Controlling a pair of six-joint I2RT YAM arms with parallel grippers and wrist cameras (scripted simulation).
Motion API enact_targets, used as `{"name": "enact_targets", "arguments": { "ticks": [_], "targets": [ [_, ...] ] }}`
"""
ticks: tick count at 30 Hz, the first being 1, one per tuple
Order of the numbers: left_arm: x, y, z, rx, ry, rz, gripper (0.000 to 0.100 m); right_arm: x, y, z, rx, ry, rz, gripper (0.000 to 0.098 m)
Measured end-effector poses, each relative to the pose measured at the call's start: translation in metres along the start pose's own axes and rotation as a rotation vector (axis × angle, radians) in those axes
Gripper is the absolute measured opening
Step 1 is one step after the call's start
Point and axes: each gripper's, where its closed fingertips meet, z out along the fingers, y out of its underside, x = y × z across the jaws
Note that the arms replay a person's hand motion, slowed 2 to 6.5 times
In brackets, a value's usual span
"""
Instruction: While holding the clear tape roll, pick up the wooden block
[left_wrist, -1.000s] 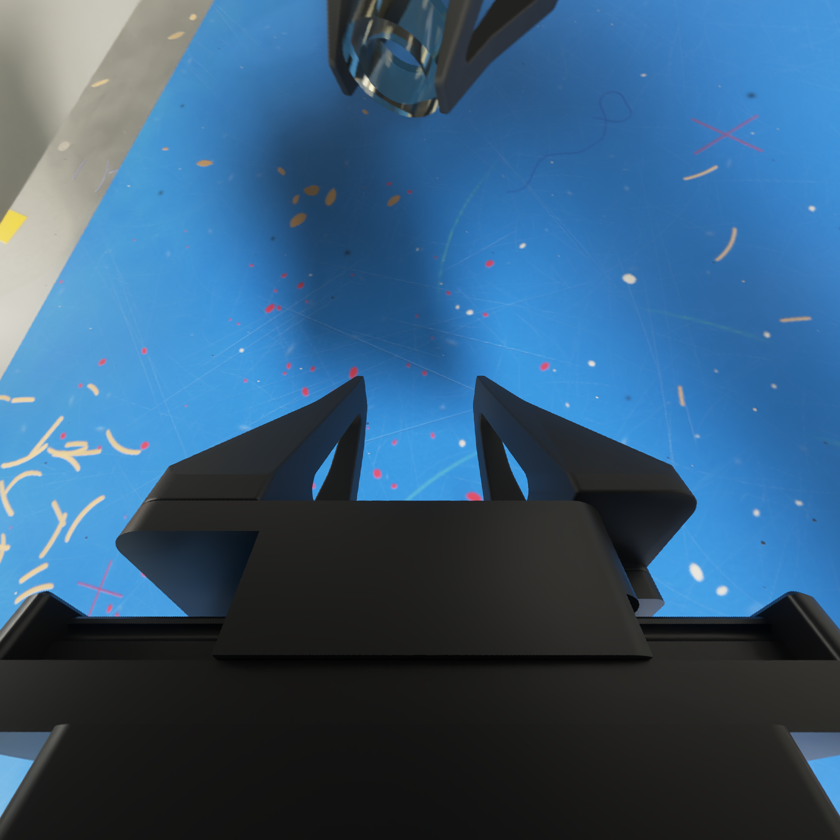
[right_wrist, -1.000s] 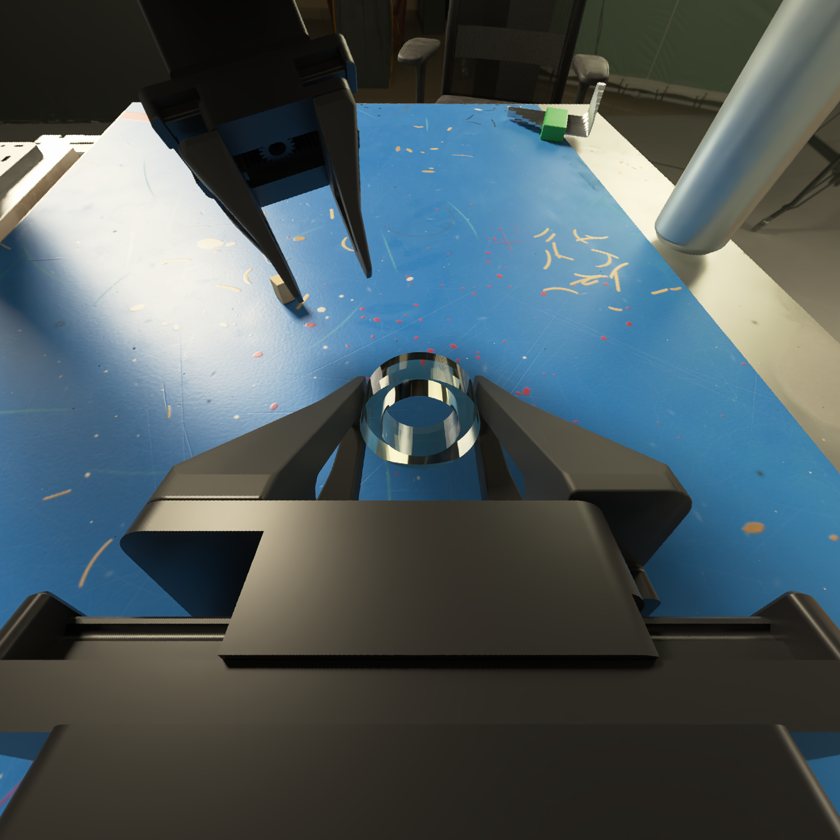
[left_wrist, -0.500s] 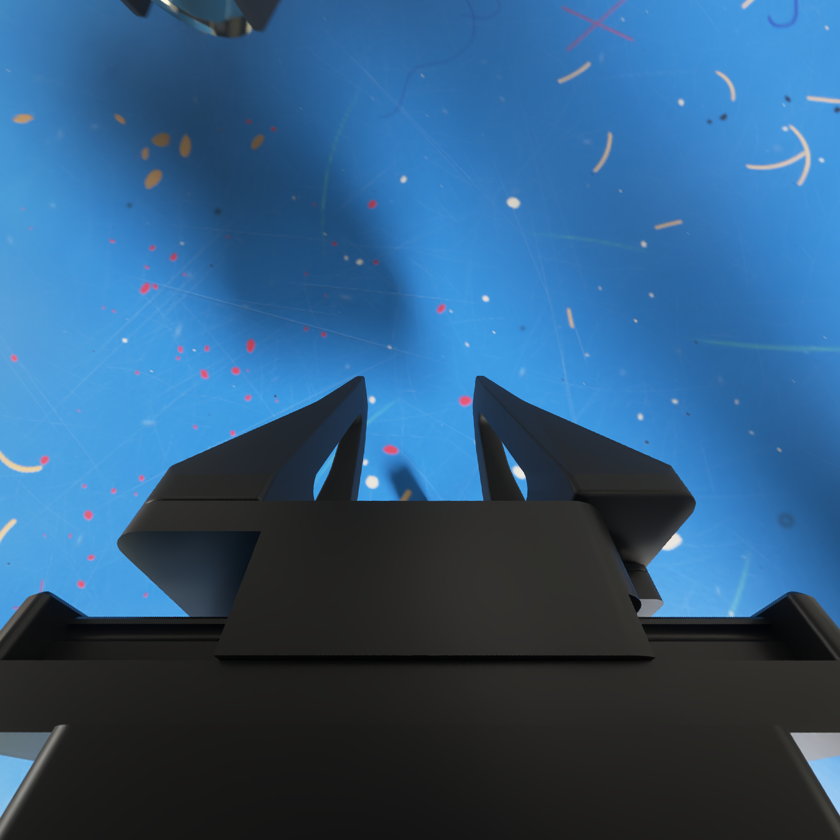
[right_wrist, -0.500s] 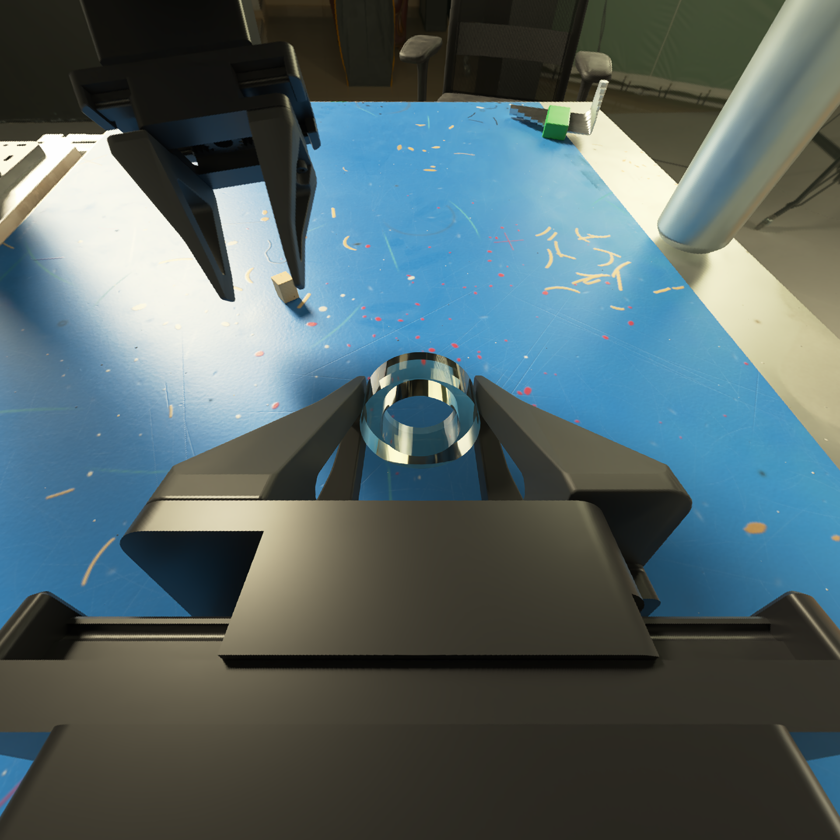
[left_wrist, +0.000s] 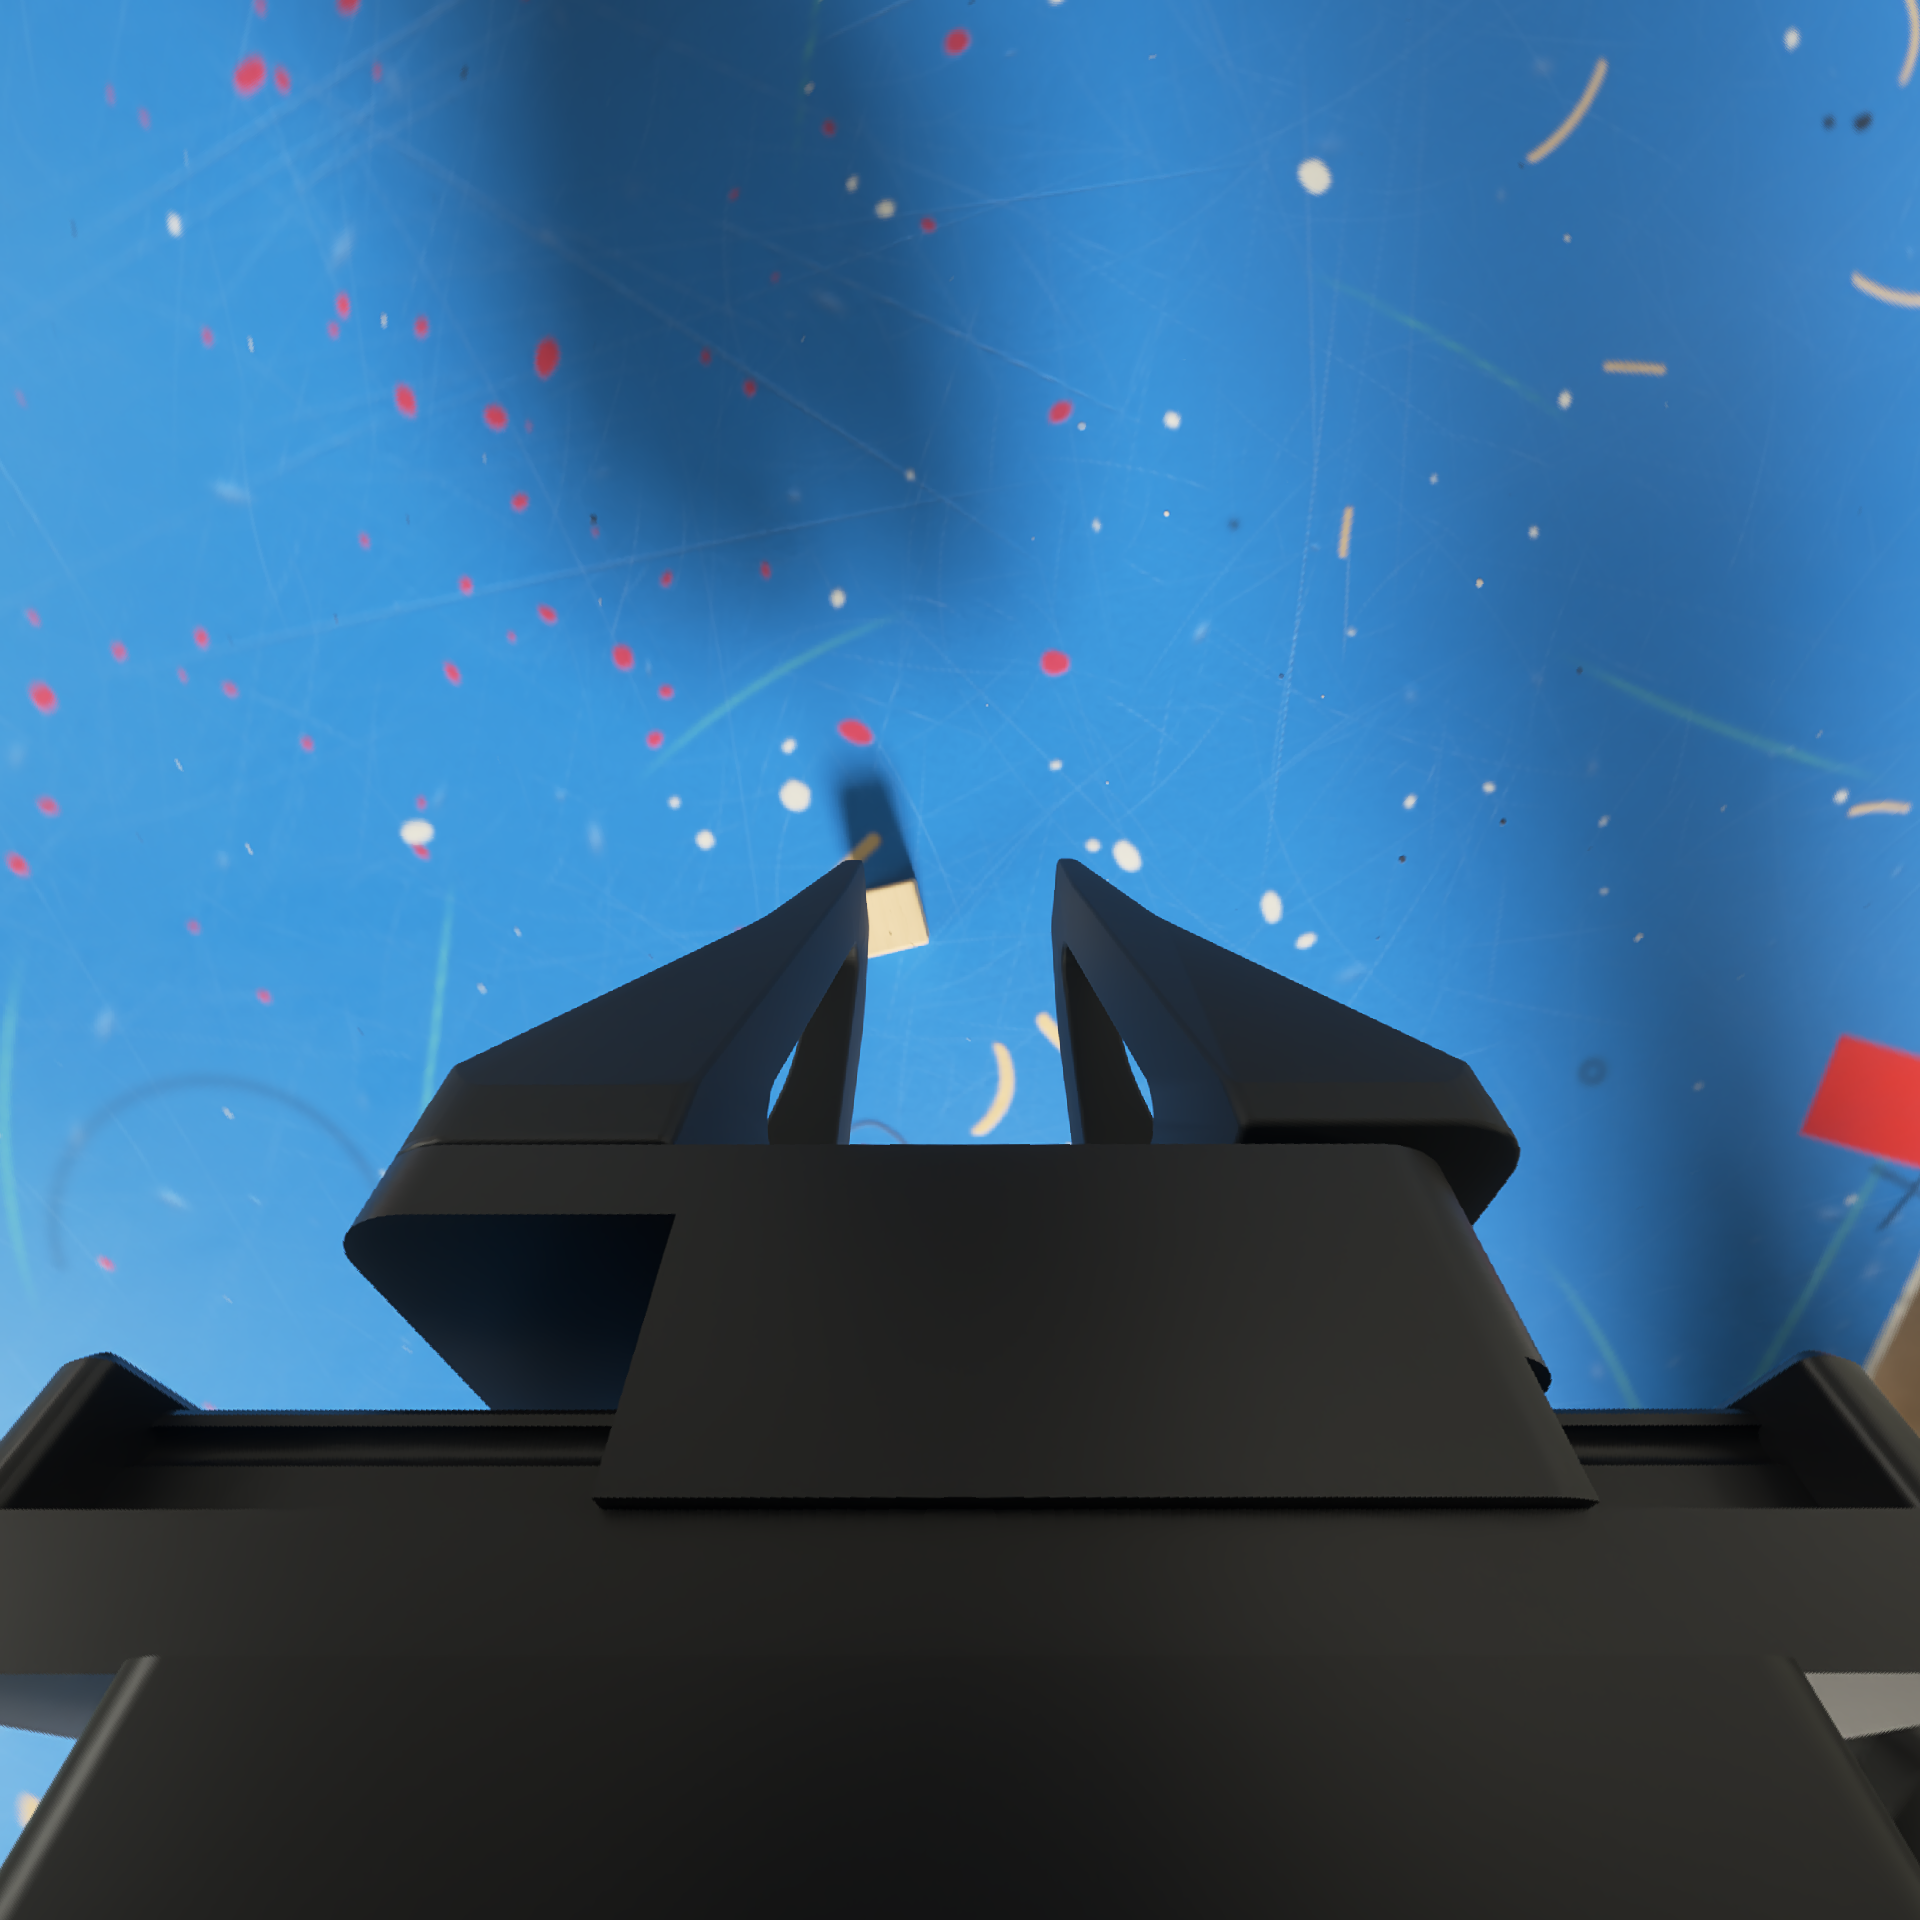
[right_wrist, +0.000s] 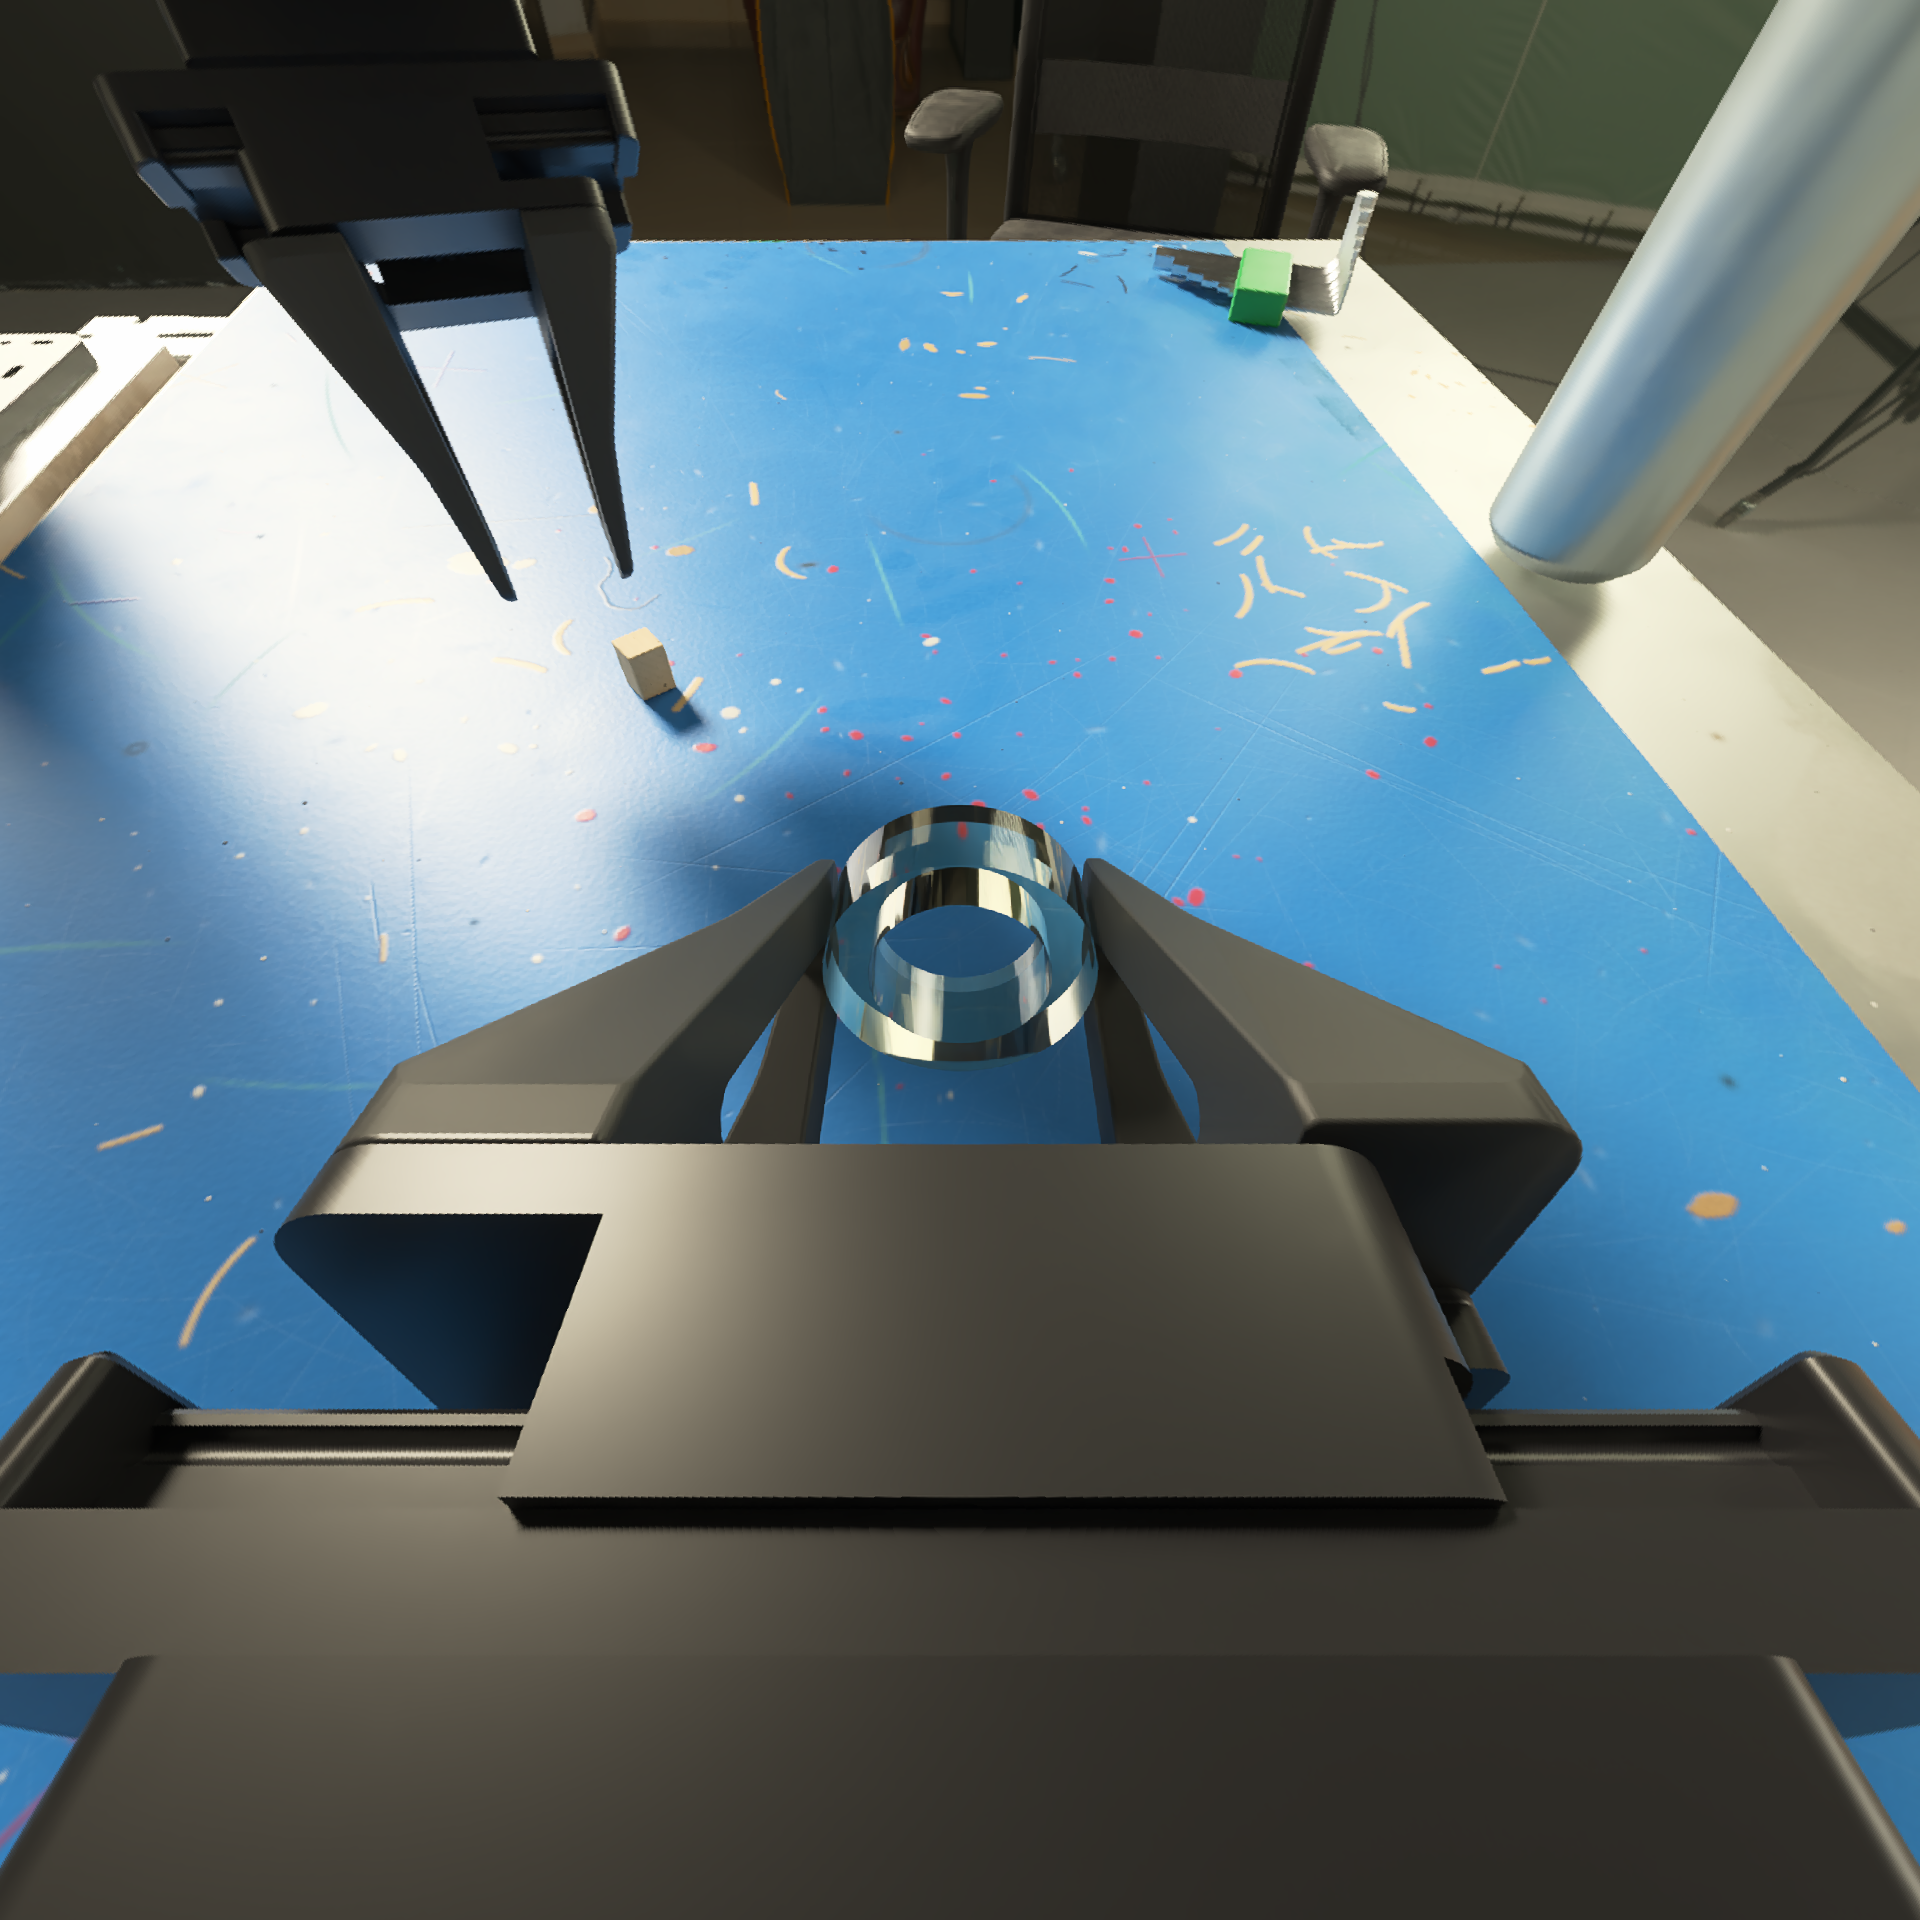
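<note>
Fingers of the right gripper (right_wrist: 961, 883) are clamped on the clear tape roll (right_wrist: 961, 961): one finger at the roll's 9 o'clock side, the other at its 3 o'clock side, the roll's open bore facing the wrist camera, raised off the blue mat (right_wrist: 1351, 935).

Left gripper (left_wrist: 958, 868): fingers parted with a moderate gap, nothing between them. In the left wrist view the wooden block (left_wrist: 896, 914) sits on the mat just beside the inner edge of the 9 o'clock finger, partly hidden by it; contact cannot be judged there.

From the right wrist view the left gripper (right_wrist: 566, 587) hangs point-down at 11 o'clock, tips above the mat. The wooden block (right_wrist: 641, 662) rests on the mat just toward 5 o'clock of those tips, apart from them.

Green block (right_wrist: 1259, 286) at the mat's far edge, 1 o'clock. Red patch (left_wrist: 1870, 1107) at 3 o'clock, left wrist view.
</note>
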Motion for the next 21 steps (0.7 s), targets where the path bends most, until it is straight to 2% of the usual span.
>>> {"name": "enact_targets", "arguments": {
  "ticks": [2, 5, 14, 21],
  "targets": [
    [0.002, 0.002, -0.001, -0.009, -0.014, -0.066, 0.03, 0.001, 0.0, 0.0, 0.002, 0.002, 0.0, 0.0387],
    [0.008, 0.003, 0.001, -0.004, -0.046, -0.115, 0.028, 0.001, 0.0, 0.0, 0.003, 0.005, 0.003, 0.0387],
    [0.009, 0.024, 0.01, -0.08, -0.176, -0.195, 0.027, 0.001, 0.001, 0.0, 0.002, 0.006, 0.005, 0.0387],
    [0.006, 0.026, 0.013, -0.09, -0.198, -0.226, 0.027, 0.001, 0.001, 0.0, 0.002, 0.006, 0.006, 0.0387]
  ]
}}
